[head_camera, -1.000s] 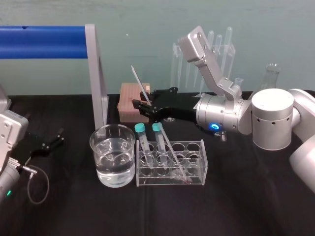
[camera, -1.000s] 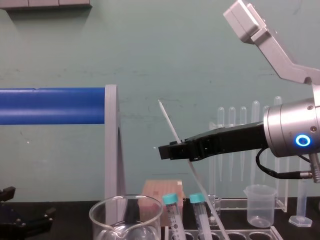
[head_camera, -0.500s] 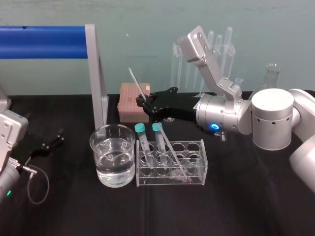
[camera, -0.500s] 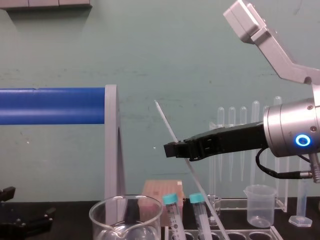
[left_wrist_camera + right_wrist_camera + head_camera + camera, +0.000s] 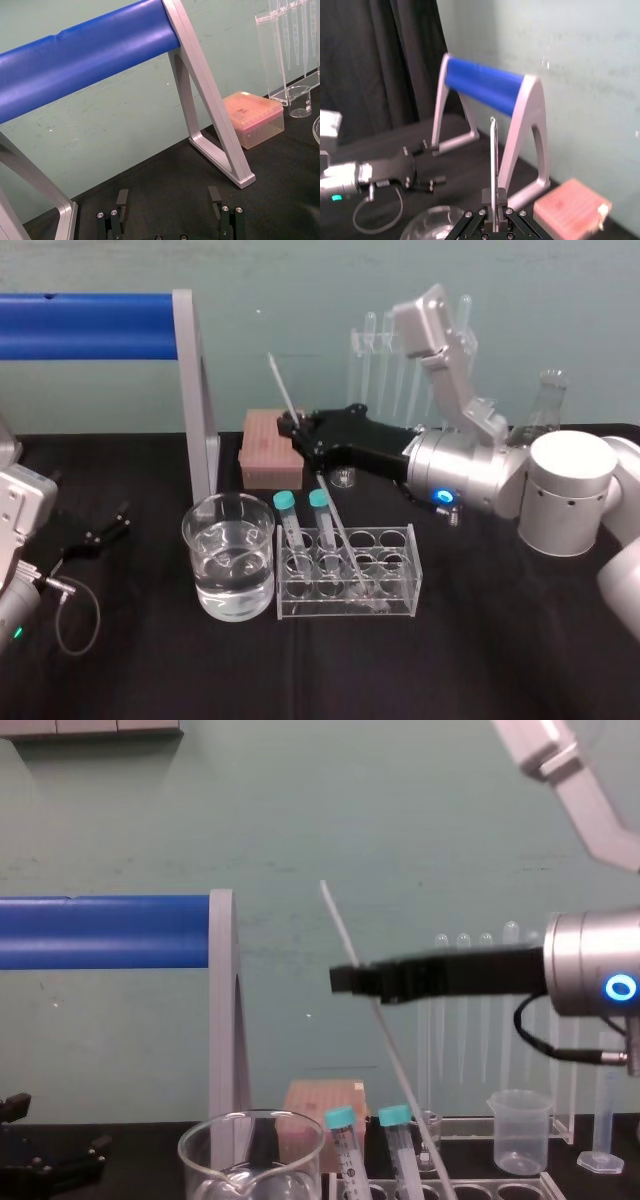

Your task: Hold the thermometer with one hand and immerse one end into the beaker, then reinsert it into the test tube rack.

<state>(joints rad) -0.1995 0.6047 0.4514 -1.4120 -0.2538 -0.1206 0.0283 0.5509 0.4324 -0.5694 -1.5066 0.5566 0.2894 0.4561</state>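
Jaws of my right gripper (image 5: 293, 426) clamp the tilted thermometer (image 5: 493, 170), lower end in the test tube rack (image 5: 395, 586) beside the beaker (image 5: 228, 532) on the black desk (image 5: 480, 650); teal wall (image 5: 300, 300) behind; left gripper (image 5: 168, 197) parked, jaws wide.

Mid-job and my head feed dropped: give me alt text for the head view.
The right gripper is shut on the tilted thermometer, whose lower end sits in the test tube rack beside two teal-capped tubes. The beaker, part full of clear liquid, stands just left of the rack; the left gripper lies open at far left.
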